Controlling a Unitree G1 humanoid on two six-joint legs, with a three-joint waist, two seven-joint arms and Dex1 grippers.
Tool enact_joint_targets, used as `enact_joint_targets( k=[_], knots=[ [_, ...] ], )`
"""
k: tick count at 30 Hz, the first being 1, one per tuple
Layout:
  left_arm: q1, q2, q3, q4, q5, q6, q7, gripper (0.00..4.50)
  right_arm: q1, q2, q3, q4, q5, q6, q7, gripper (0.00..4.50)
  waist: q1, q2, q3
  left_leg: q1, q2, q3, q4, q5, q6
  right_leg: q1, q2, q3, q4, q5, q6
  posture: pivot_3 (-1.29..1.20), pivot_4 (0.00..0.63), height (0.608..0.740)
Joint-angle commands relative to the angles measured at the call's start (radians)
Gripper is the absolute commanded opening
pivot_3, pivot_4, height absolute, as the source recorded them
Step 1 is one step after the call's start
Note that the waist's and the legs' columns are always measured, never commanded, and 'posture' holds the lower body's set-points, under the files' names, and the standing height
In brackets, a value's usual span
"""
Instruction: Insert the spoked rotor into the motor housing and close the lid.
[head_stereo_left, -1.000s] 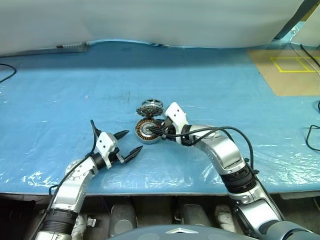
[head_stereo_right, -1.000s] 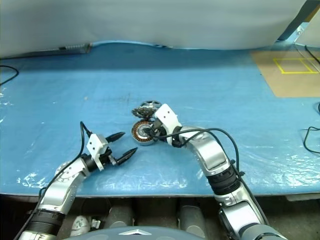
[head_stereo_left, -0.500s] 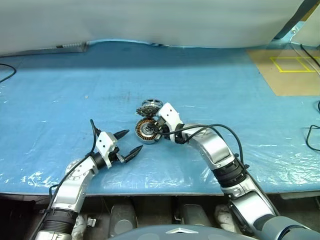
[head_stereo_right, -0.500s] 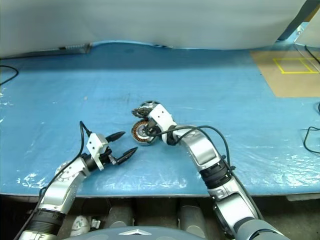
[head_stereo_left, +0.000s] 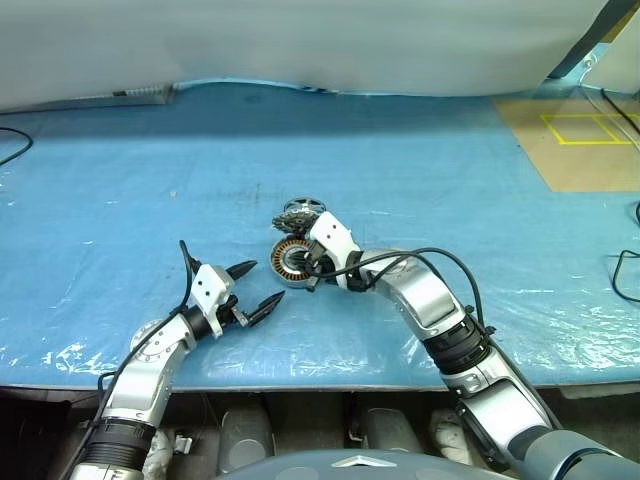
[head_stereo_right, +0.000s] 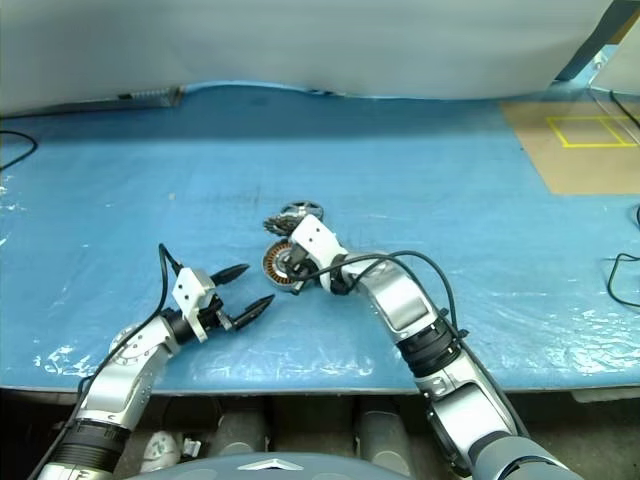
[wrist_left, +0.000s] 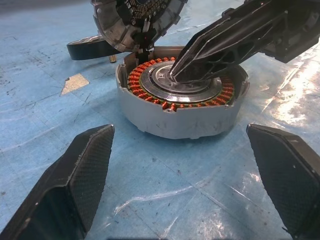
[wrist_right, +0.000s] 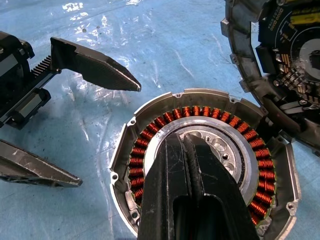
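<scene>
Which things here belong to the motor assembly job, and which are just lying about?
Job:
motor housing
lid
spoked rotor
right gripper

Lying about:
cardboard sheet
black cable

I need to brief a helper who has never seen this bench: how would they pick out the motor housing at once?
Look near the middle of the blue sheet covering the table. There the right tool, shut, pokes into a round, shallow grey cup: the motor housing. Its ring of copper-coloured windings sets it apart from the jagged-edged lid leaning just behind it.
</scene>
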Motion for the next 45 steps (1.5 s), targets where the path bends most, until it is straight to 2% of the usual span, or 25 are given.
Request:
enact_joint_targets(
  k=[1,10,23,30,38,45],
  knots=[
    [-0.001,0.006,0.015,-0.019,-0.002,-0.016,0.002,4.50,0.001,0.005,-0.002,-0.034,0.002,-0.012,0.005,0.04,0.000,0.000,0.000,0.000,0.000,0.000,0.000,0.000,0.000,0.000,0.000,0.000,0.000,0.000,0.000,0.00,0.150,0.740],
    [0.000,0.007,0.012,-0.016,-0.004,-0.017,-0.005,4.50,-0.020,0.030,-0.066,-0.037,0.017,0.005,-0.030,0.04,0.000,0.000,0.000,0.000,0.000,0.000,0.000,0.000,0.000,0.000,0.000,0.000,0.001,0.000,0.000,0.00,0.150,0.740],
    [0.002,0.011,0.018,-0.020,-0.004,-0.014,-0.003,4.50,0.010,-0.020,0.012,-0.054,-0.007,0.023,0.019,0.04,0.000,0.000,0.000,0.000,0.000,0.000,0.001,0.000,0.000,0.000,0.000,0.000,0.001,0.000,0.000,0.00,0.150,0.740],
    [0.006,0.012,0.020,-0.022,-0.004,-0.014,0.002,4.50,0.016,-0.047,0.004,-0.087,0.010,0.062,0.040,0.04,0.000,0.000,0.000,0.000,0.000,0.000,0.001,0.000,0.000,0.000,0.000,0.000,0.001,0.000,0.000,0.00,0.150,0.740],
    [0.012,0.010,0.019,-0.025,-0.005,-0.014,0.005,4.50,-0.002,-0.007,-0.049,-0.085,0.024,0.054,0.003,0.04,0.000,0.000,0.000,0.000,0.000,0.000,0.001,0.000,0.000,0.000,0.000,0.000,0.001,0.000,0.000,0.00,0.150,0.740],
    [0.015,0.008,0.018,-0.028,-0.005,-0.015,0.006,4.50,0.001,0.013,-0.031,-0.028,-0.004,0.030,-0.013,0.04,0.000,0.000,0.000,0.000,0.000,0.000,0.001,0.000,0.000,0.000,0.000,0.000,0.002,0.000,0.000,0.00,0.150,0.740]
  ],
)
